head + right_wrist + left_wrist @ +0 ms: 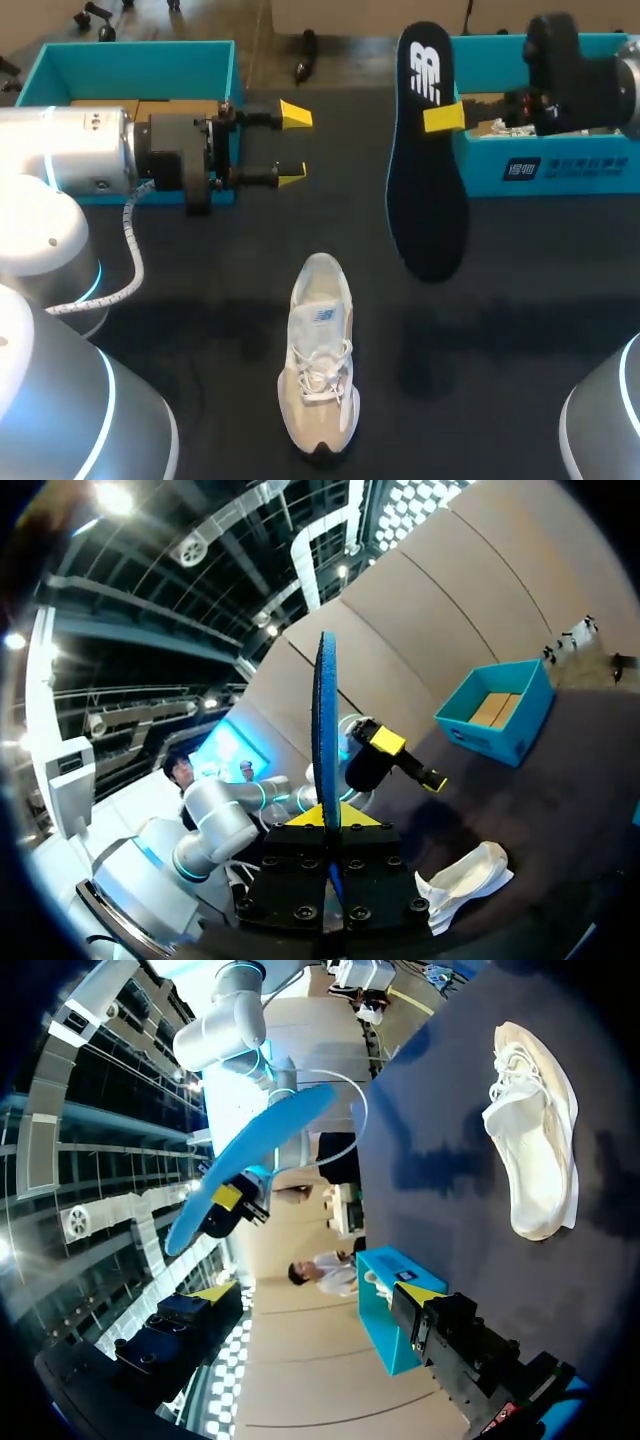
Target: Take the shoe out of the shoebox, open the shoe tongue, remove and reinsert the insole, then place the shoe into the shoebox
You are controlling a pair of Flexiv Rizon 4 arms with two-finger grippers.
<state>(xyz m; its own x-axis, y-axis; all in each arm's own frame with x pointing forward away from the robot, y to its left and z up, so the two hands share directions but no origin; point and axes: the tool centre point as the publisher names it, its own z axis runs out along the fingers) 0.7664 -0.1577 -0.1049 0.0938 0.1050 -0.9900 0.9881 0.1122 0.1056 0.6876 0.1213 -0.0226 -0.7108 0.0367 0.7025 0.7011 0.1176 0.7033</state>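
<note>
The white shoe (320, 360) lies on the dark table near its front middle, toe toward the front edge, laces tied. High above the table's right half, my right gripper (440, 118) is shut on the dark navy insole (425, 180), which hangs long-side down. From the right wrist the insole (327, 720) shows edge-on between the fingers of that gripper (327, 820), with the shoe (465, 880) below. My left gripper (293, 146) stands open and empty at the back left, above the table. The left wrist view takes in the shoe (535, 1150) and the held insole (250, 1165).
A teal box half (230, 70) with brown cardboard inside sits at the back left, behind my left arm. Another teal box half (560, 165) with a dark label stands at the back right, under my right arm. Bare dark tabletop surrounds the shoe.
</note>
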